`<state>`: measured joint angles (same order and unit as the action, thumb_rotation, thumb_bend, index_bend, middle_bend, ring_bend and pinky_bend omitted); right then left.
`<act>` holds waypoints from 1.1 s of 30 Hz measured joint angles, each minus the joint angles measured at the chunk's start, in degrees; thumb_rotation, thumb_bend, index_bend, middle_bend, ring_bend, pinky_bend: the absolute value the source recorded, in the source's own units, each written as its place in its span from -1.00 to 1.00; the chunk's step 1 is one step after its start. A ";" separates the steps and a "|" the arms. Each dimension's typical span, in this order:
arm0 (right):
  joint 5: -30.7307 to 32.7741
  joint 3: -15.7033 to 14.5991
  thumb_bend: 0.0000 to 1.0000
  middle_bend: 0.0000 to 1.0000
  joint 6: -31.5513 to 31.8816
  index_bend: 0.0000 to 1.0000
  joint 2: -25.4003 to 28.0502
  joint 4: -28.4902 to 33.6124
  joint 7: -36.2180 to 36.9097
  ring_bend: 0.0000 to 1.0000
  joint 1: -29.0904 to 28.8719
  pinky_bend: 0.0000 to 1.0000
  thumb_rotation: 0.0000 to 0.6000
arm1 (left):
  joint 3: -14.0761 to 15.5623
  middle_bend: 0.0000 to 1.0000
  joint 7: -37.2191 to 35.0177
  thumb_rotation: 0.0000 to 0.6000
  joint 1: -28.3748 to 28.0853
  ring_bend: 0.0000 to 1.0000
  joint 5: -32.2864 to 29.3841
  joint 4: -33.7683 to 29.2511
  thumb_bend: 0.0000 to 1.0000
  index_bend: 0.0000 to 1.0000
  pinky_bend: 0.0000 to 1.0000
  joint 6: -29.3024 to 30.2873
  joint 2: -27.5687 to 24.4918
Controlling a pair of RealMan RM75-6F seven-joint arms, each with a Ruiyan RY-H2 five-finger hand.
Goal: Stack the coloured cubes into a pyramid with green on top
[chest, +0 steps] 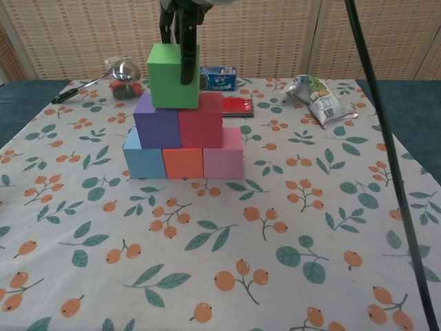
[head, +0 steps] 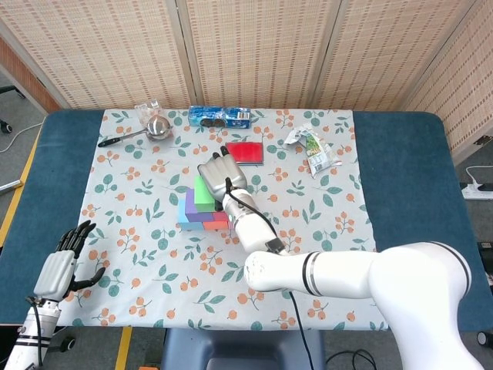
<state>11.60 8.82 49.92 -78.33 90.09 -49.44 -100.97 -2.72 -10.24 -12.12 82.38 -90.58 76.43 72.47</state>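
Two tiers of cubes stand mid-table: blue (chest: 142, 163), orange (chest: 182, 163) and pink (chest: 222, 161) below, purple (chest: 157, 123) and red (chest: 200, 124) on top of them. My right hand (chest: 179, 24) holds the green cube (chest: 172, 76) from above, fingers down its front face. The green cube sits over the purple cube and the seam, shifted left; I cannot tell whether it rests on them. The head view shows the same right hand (head: 221, 173) on the green cube (head: 203, 193). My left hand (head: 62, 266) is held open over the table's near-left corner.
Behind the stack lie a flat red box (chest: 238, 105) and a blue biscuit pack (chest: 219, 77). A metal ladle (chest: 124, 69) is at the back left, a crumpled snack bag (chest: 318, 96) at the back right. The floral cloth (chest: 275, 227) covers the table.
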 measured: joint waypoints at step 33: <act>0.98 2.90 -0.94 -0.23 0.38 -0.41 -0.97 -0.50 -6.36 -0.75 2.10 -1.00 1.00 | 0.00 -1.00 -0.95 1.00 0.17 -1.00 0.06 0.76 -0.38 -1.00 -1.00 -0.42 0.36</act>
<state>12.58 11.71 50.30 -79.29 89.59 -55.80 -98.87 -2.73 -11.19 -11.95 82.44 -89.81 76.01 72.83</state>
